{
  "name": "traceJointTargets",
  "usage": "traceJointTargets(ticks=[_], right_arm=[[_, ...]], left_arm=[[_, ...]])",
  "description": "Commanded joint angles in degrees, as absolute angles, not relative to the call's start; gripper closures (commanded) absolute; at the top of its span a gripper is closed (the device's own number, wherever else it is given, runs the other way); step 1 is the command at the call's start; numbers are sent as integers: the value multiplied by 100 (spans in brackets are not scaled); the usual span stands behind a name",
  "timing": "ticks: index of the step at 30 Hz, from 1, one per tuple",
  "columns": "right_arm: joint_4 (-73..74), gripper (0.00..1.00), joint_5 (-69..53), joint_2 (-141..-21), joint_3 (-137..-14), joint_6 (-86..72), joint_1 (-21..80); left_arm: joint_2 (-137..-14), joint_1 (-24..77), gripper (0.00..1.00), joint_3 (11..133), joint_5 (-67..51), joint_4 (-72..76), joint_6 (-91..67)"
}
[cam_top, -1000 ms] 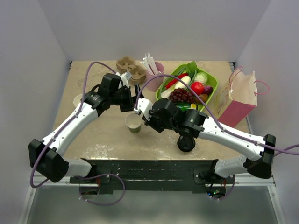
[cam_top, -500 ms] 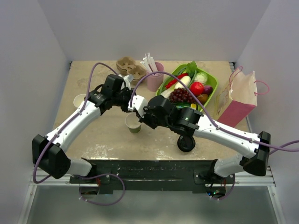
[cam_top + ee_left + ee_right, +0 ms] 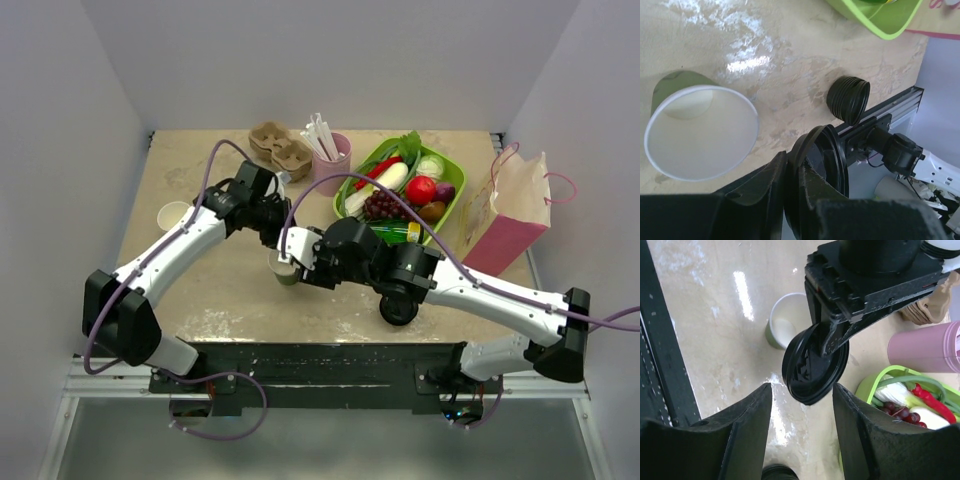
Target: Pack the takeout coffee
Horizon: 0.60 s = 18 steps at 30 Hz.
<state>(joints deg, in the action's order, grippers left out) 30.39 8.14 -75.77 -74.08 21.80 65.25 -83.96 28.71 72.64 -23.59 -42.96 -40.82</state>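
The takeout coffee, as a lidded cup, is out of view. A lidless green cup (image 3: 285, 270) (image 3: 700, 132) (image 3: 784, 322) with a white inside stands upright mid-table. Just above and beside it my left gripper (image 3: 277, 229) (image 3: 794, 167) is shut on the rim of a loose black lid (image 3: 832, 160) (image 3: 815, 365), which hangs on edge. My right gripper (image 3: 300, 262) (image 3: 801, 390) is open, its fingers (image 3: 747, 432) on either side of the lid's lower edge and clear of it.
A stack of black lids (image 3: 398, 308) (image 3: 847, 98) lies near the front. A green tray (image 3: 452, 200) of toy food, a pink cup (image 3: 332, 160) of straws and a cardboard carrier (image 3: 280, 148) stand at the back. The pink bag (image 3: 510, 215) is at the right, another cup (image 3: 172, 214) at the left.
My left gripper has closed on the black lid and my right gripper has opened off it. My left gripper has moved lower, toward the green cup.
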Motion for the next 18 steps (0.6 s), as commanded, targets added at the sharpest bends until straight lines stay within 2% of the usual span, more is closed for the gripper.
traceJointTargets(ticks=[1, 9, 10, 11, 13, 18], right_arm=[[2979, 45, 844, -7400, -7207, 2690, 6609], [3006, 47, 466, -7743, -7198, 2163, 6618], [2928, 51, 475, -7752, -7207, 2066, 6618], [2866, 61, 509, -7761, -7242, 2005, 6618], [2760, 70, 536, -7726, -7242, 1908, 6609], [2619, 71, 413, -7681, -7189, 1837, 6609]], left_arm=[[-8402, 2892, 88, 7585, -2637, -4737, -3964], [-8385, 2900, 88, 7708, -2891, -4860, -3955], [-8393, 2900, 88, 7717, -2857, -4886, -3946], [-8385, 2900, 88, 7725, -2813, -4948, -3938], [-8376, 2900, 88, 7752, -2725, -4992, -3929], [-8218, 2900, 87, 7752, -2865, -4913, -3920]])
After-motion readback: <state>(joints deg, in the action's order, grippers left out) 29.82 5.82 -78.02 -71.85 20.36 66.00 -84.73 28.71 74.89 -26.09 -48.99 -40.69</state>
